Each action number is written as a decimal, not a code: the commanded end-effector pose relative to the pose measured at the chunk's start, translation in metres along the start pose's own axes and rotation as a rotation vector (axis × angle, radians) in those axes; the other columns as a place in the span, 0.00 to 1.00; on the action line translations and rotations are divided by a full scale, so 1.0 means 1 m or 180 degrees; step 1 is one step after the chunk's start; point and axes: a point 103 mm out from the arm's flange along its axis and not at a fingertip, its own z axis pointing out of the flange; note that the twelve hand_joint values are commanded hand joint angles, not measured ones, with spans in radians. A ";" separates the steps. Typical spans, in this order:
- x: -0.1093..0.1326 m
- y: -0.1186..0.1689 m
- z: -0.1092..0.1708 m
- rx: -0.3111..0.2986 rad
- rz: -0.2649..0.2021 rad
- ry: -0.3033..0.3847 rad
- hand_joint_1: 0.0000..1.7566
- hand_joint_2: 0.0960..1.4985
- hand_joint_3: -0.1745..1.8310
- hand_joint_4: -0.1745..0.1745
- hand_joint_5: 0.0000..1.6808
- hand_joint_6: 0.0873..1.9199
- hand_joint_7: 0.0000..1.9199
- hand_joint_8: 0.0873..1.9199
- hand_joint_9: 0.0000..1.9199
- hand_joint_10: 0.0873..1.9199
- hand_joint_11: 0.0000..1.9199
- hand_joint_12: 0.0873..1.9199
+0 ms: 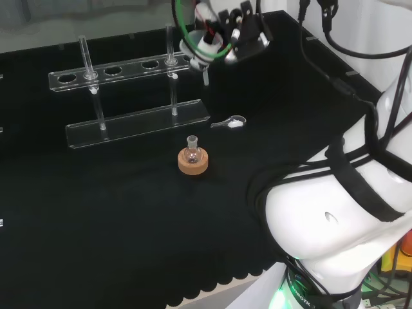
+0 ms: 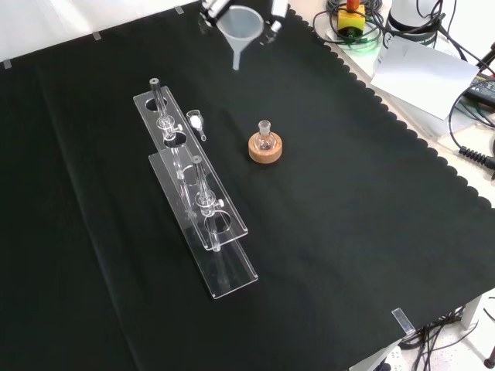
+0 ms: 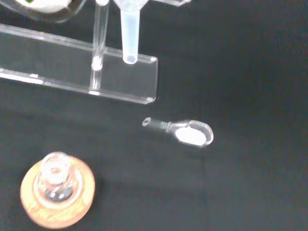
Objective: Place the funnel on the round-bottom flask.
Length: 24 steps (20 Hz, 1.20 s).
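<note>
Front view: your hand (image 2: 272,9) at the top edge pinches the rim of a clear funnel (image 2: 238,25), held well above the cloth, stem pointing straight down. The round-bottom flask (image 2: 265,140) stands upright on its cork ring (image 2: 265,150), lower and slightly right of the funnel, neck open upward, well apart.

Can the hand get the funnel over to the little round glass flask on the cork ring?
Probably yes. The hand holds the clear funnel above the cloth, and nothing stands over the round glass flask on its cork ring.
</note>
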 end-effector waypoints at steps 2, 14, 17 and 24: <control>0.032 -0.008 0.025 0.0006 -0.0036 0.0093 0.45 0.47 0.39 0.43 0.34 0.33 0.24 0.30 0.46 0.22 0.25 0.67; 0.044 -0.005 0.059 0.0021 -0.0062 0.0201 0.45 0.47 0.39 0.42 0.35 0.34 0.24 0.31 0.47 0.22 0.25 0.67; 0.045 -0.004 0.063 0.0051 -0.0065 0.0202 0.45 0.47 0.39 0.42 0.35 0.34 0.25 0.31 0.47 0.22 0.26 0.67; 0.050 -0.001 0.075 0.0128 -0.0077 0.0222 0.45 0.47 0.39 0.42 0.35 0.34 0.25 0.31 0.47 0.22 0.26 0.67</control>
